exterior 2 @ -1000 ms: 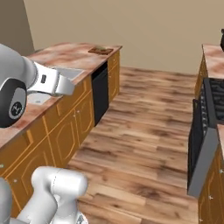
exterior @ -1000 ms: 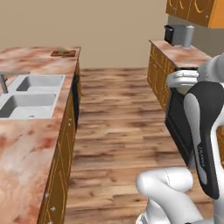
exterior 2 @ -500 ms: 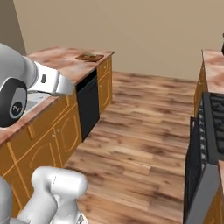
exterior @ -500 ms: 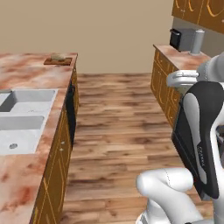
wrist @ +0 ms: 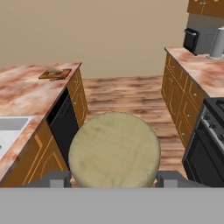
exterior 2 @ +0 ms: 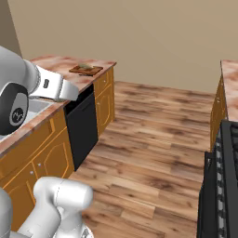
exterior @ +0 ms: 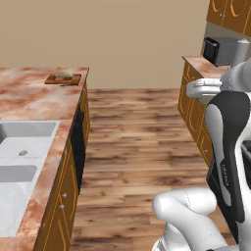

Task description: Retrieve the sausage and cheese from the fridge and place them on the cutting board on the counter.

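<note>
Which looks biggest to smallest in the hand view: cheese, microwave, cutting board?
1. cheese, held right at the camera, so nearness inflates it.
2. microwave, far off on the right counter.
3. cutting board, far off on the left counter.

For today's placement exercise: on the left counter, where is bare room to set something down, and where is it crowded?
Bare stone lies on the counter between the cutting board at its far end and the sink. The board is crowded: a small pale lump already sits on it. The hand holds the cheese.
</note>
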